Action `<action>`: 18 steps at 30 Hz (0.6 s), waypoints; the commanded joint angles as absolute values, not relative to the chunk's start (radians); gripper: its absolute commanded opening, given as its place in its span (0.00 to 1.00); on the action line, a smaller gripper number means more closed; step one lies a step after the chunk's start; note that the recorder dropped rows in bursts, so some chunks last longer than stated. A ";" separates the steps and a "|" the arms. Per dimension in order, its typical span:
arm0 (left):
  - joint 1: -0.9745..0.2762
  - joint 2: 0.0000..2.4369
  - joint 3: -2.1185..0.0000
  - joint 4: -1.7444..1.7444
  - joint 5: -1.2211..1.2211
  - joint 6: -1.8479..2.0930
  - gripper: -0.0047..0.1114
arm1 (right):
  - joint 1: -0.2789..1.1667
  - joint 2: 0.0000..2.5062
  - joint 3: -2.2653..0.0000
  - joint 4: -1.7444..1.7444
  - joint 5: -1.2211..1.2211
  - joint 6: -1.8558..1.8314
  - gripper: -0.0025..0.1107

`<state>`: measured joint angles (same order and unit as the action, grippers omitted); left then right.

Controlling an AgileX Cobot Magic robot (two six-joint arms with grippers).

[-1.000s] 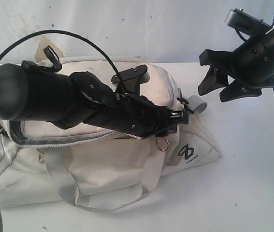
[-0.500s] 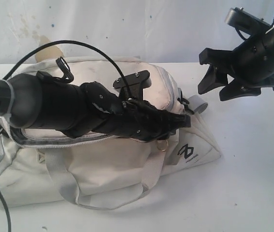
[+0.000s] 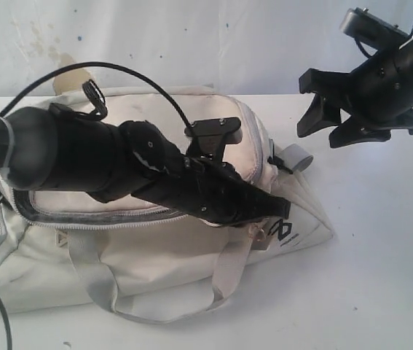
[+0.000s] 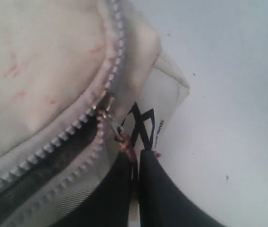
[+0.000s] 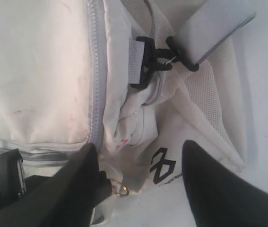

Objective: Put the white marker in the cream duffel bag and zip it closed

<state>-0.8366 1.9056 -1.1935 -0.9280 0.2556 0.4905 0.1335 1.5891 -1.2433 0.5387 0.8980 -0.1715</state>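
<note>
Cream duffel bag (image 3: 155,255): soft, stained fabric; its small metal zipper pull (image 4: 116,132) is what the jaws hold.
Left gripper (image 4: 134,157): black jaws together, clamped on that pull, just beside the black logo (image 4: 142,124).
Grey zipper (image 4: 117,47): parted behind the slider, dark lining showing.
Bag's place: flat on the white table (image 3: 381,255).
Right gripper (image 3: 323,133): jaws wide apart, empty, held in the air near the bag's logo end.

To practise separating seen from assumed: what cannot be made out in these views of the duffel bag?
White marker: in no view; whether it is inside the cream duffel bag cannot be told.
Exterior view: the left arm hides the zipper slider.
Left wrist view: the shut left tool hides part of the zipper pull it pinches.
Right wrist view: print beside the logo too small to read.
</note>
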 commanded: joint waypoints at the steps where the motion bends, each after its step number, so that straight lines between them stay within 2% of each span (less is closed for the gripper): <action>1: -0.820 1.849 -1.198 -0.865 0.344 0.501 0.04 | 0.129 1.618 -1.244 0.637 0.941 -0.180 0.46; 11: -0.723 1.814 -1.198 -0.800 0.554 0.501 0.04 | 0.129 1.723 -1.244 0.833 0.951 -0.226 0.45; 18: -0.720 1.814 -1.198 -0.798 0.568 0.501 0.04 | 0.174 1.770 -1.244 0.848 0.955 -0.232 0.39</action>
